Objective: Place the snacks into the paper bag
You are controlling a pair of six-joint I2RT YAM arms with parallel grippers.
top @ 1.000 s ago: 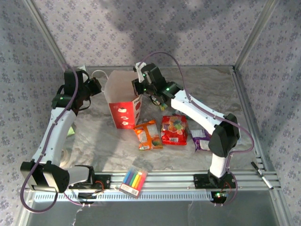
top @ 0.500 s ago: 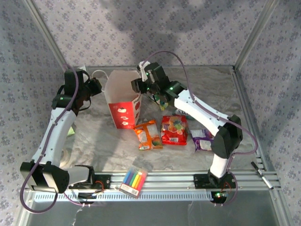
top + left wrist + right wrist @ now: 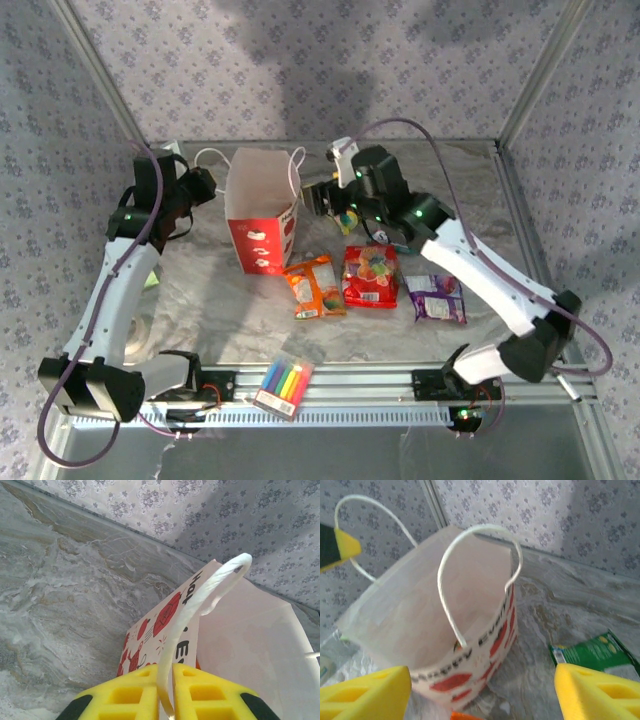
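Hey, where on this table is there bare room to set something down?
Bare table lies in front of the paper bag, between the left arm and the orange packet, and behind the right arm at the far right corner. Crowded: red packet, purple packet and the open right end effector beside the bag.

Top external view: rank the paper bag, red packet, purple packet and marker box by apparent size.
1. paper bag
2. red packet
3. purple packet and marker box: too alike to rank.
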